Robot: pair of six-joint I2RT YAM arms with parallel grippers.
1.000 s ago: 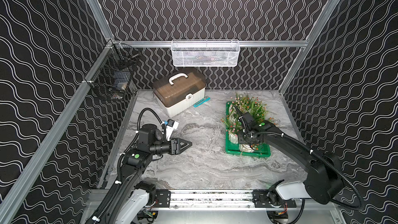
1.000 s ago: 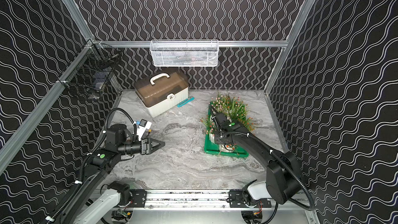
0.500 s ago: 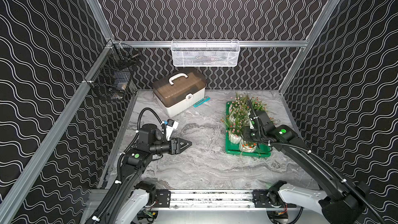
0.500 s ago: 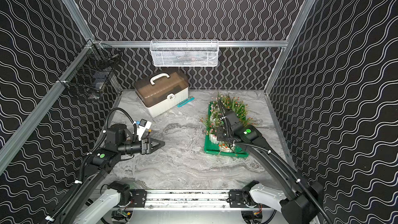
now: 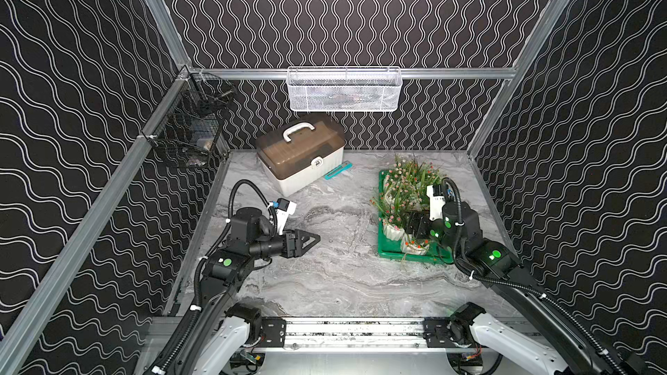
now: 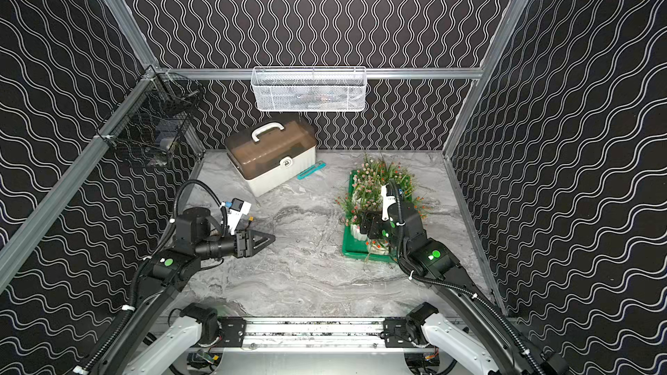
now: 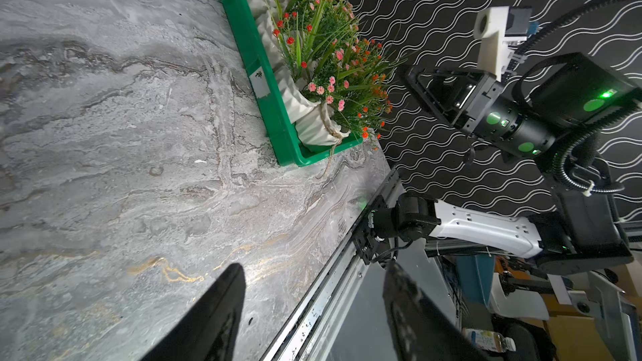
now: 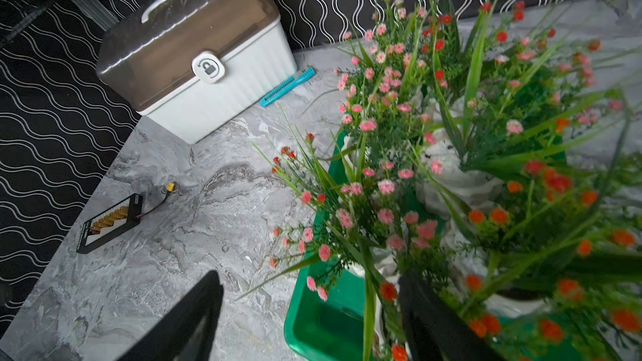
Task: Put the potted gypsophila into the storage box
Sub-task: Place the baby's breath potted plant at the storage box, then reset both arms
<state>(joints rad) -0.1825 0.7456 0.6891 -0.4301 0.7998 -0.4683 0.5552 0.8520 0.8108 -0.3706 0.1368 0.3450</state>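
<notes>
Resting on marbled tabletop (image 5: pixel 343 275): storage box (image 7: pixel 250 46); wavy-patterned walls (image 5: pixel 325 12).

We see glossy green plastic on the storage box (image 7: pixel 243 29), matt ribbed white pots on the potted gypsophila (image 7: pixel 312 128), a smooth marbled tabletop (image 5: pixel 325 272), white metal mesh on the basket (image 5: pixel 343 93)

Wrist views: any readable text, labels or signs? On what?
No words or numbers can be read.
Open-padlock sign with a curved arrow: on the round latch of the white case.
White sticker on the storage box: one handwritten mark, not legible.
Black board: print too small.
Bottle label: blurred.
</notes>
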